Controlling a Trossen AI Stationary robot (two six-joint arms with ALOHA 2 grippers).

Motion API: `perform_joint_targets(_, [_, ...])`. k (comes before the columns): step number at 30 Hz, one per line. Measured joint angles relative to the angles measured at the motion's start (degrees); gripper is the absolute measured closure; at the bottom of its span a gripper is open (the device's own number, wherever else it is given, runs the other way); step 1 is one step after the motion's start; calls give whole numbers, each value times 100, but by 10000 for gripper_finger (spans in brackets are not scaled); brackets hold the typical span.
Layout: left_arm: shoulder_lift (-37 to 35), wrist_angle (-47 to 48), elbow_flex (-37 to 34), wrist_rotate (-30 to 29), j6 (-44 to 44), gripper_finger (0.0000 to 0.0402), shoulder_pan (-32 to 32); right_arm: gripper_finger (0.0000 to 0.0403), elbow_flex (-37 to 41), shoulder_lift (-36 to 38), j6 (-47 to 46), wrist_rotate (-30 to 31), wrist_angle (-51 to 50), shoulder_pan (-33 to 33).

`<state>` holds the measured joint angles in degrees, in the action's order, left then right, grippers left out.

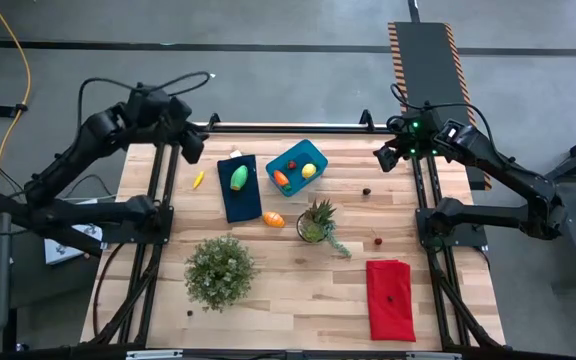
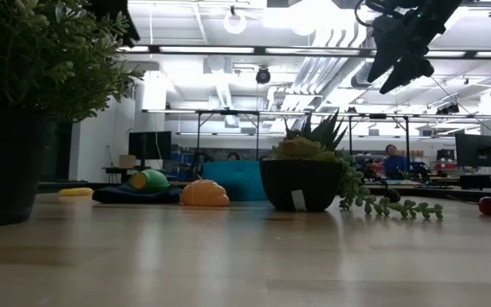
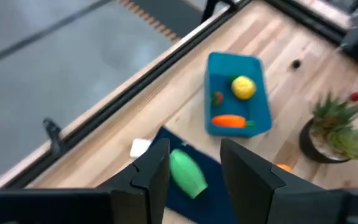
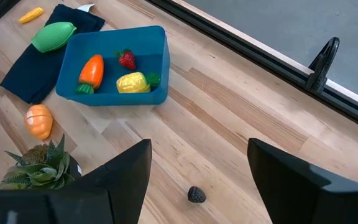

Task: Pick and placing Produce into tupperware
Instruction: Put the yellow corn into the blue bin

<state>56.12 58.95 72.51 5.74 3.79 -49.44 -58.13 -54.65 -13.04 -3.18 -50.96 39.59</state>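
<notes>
- My left gripper hangs open and empty above the green oval on the dark blue cloth.
- My right gripper — open, empty — beside the blue tub.
- Tub holds carrot, lemon, probably a strawberry.

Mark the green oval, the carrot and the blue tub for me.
green oval (image 4: 53, 36), right wrist view, middle of its body
carrot (image 4: 91, 70), right wrist view, orange body
blue tub (image 4: 151, 62), right wrist view, inner wall
</notes>
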Motion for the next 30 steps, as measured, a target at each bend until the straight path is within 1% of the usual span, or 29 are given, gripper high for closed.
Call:
perform_joint_targets(4, [213, 22, -239, 486, -98, 270, -651, 147, 0, 0, 1, 2, 76, 0])
perform_joint_targets(9, [249, 24, -865, 520, -60, 270, -1138, 147, 0, 0, 2, 20, 113, -2])
perform_joint_targets(13, [249, 73, -1356, 529, -34, 270, -1171, 147, 0, -1, 2, 82, 112, 0])
perform_joint_targets(19, [249, 1, -1909, 466, 104, 270, -1169, 147, 0, -2, 43, 99, 112, 0])
perform_joint_targets(30, [266, -83, -2535, 306, 333, 270, -1169, 147, 0, -2, 46, 124, 112, 0])
